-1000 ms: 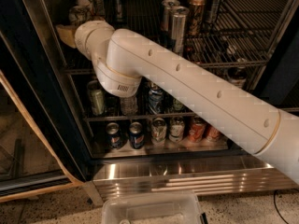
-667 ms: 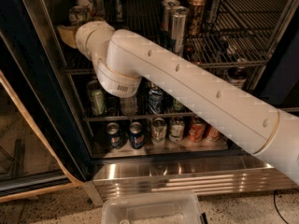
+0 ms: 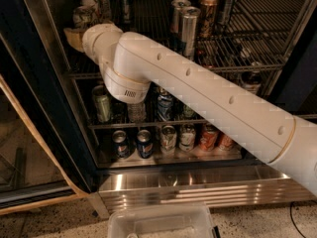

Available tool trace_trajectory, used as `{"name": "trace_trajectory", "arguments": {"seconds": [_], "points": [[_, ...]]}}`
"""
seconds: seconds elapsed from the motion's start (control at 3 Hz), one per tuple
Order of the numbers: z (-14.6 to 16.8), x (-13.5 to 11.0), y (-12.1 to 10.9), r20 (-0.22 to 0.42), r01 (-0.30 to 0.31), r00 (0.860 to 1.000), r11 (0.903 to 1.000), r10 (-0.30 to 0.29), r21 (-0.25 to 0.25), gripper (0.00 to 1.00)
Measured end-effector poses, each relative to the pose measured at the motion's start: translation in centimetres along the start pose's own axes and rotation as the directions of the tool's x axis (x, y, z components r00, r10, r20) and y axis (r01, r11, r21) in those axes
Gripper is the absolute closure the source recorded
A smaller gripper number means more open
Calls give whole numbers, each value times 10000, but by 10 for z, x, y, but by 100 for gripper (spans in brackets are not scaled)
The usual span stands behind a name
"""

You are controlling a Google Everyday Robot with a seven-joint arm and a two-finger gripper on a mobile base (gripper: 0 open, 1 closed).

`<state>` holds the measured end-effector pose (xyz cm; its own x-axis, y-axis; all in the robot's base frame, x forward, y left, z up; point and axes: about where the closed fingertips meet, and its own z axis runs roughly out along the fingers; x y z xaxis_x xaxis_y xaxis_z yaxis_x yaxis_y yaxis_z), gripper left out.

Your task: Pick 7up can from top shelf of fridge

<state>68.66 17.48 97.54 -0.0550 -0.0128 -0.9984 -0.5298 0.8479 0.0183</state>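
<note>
Gripper is at the far left of the top shelf, inside the fridge. I only see a tan, wedge-shaped bit of it past the wrist, so I can't tell how it's set or whether it holds anything. The 7up can stands on that shelf just above the gripper in my view: a wide cylinder, whitish-silver and dull, with its markings too dark to read. I can't tell if there's contact. The arm is smooth white plastic, a fat tube with small round holes and a ribbed round joint near the wrist, and it runs diagonally from lower right. The shelf is silvery wire grid with a front rail. On it, mid-frame, are a slim silver can and a brown can. On the rack below there's a green can. Lowest row has blue cans and orange cans. The base panel is ribbed stainless steel and reflective. In front of it, a clear plastic tub with rounded corners sits on the speckled floor. Versus 1.0 s ago: gripper and wrist have shifted slightly right, and the cans are all in the same place.
</note>
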Motion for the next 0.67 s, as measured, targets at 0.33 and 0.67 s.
{"name": "trace_trajectory", "arguments": {"seconds": [0.33, 0.67], "points": [[1, 1, -4, -47, -1, 10000, 10000, 2, 97, 36], [1, 1, -13, -56, -3, 10000, 9993, 5, 367, 36]]}}
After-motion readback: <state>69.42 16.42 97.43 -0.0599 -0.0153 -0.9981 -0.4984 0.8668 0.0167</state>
